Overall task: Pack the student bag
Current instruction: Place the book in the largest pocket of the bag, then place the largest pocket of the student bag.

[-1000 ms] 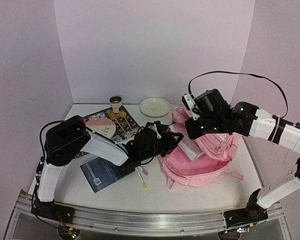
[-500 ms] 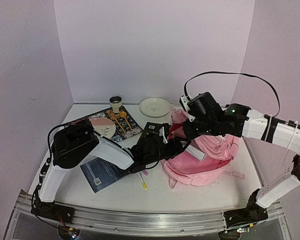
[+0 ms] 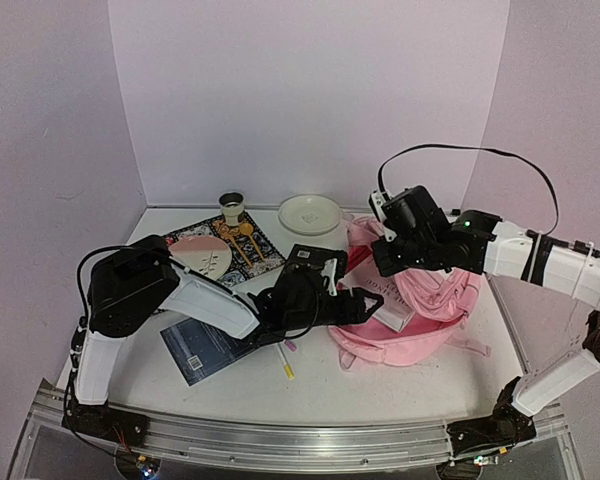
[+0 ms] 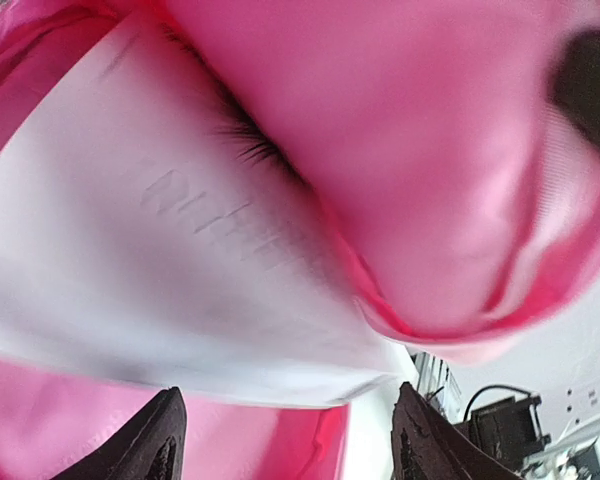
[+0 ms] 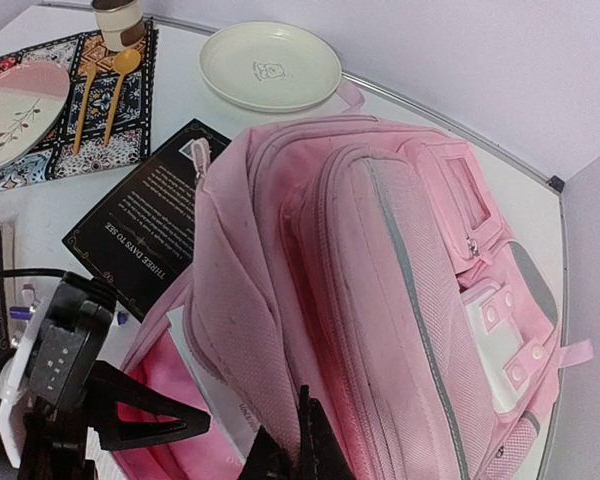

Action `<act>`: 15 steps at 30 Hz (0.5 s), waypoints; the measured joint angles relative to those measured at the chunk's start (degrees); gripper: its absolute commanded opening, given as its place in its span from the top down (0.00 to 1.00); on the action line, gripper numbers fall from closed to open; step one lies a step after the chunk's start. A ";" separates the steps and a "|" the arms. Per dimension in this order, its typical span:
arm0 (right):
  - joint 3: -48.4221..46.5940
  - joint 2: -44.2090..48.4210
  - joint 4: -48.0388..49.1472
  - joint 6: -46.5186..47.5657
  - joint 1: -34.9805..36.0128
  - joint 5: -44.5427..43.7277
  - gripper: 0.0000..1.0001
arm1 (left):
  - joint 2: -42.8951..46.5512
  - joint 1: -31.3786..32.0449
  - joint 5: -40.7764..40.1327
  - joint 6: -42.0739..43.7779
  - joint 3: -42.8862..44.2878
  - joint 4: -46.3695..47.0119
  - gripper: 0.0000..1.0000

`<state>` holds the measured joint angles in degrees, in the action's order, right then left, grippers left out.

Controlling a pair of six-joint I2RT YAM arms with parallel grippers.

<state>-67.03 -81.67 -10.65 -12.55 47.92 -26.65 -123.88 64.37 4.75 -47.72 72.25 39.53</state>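
Note:
The student bag point(image 3: 435, 300), a soft pink backpack, lies on its side at the right with its mouth facing left. My right gripper point(image 3: 385, 262) is shut on the bag's upper opening edge point(image 5: 270, 330) and holds it up. A white book point(image 3: 385, 295) sits partly inside the mouth. My left gripper point(image 3: 355, 305) is at the mouth, open, its dark fingers point(image 4: 160, 440) spread with nothing between them. In the left wrist view the white book point(image 4: 180, 250) lies just past the fingertips, under pink fabric point(image 4: 410, 150).
A black book point(image 3: 315, 262) lies left of the bag. A dark blue book point(image 3: 205, 350) and pens point(image 3: 283, 355) lie under my left arm. A patterned placemat point(image 3: 255, 245) holds a pink-and-white plate point(image 3: 202, 255). A cup point(image 3: 231, 207) and cream plate point(image 3: 310, 213) stand behind.
My left gripper pushed the white book into the bag's mouth, then opened and let it go. My right gripper kept holding the bag's edge up.

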 measured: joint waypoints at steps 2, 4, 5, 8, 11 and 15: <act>0.42 0.13 0.02 -0.07 -0.06 0.07 0.97 | 0.18 0.22 0.67 1.35 0.05 -0.65 0.30; 0.70 0.15 -0.01 -0.15 -0.10 0.02 0.96 | 0.18 0.30 1.47 2.21 0.08 -1.41 0.29; 0.88 0.16 0.00 -0.15 -0.16 -0.04 0.96 | 0.21 0.36 1.69 2.63 0.07 -1.93 0.28; 1.81 0.45 0.15 -0.11 -0.67 -0.48 0.95 | 1.64 0.48 1.62 4.22 -1.18 -3.62 0.25; 4.12 1.94 0.69 -0.15 -1.86 -0.81 0.94 | 6.41 0.44 0.77 5.83 -5.23 -5.74 0.22; 7.53 4.37 0.86 -0.64 -3.92 -1.25 0.91 | 14.57 -0.07 -1.12 7.73 -10.34 -8.09 0.18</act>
<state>-59.50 -77.30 -9.78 -13.19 44.00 -27.89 -109.32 64.29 3.63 -39.98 61.92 31.45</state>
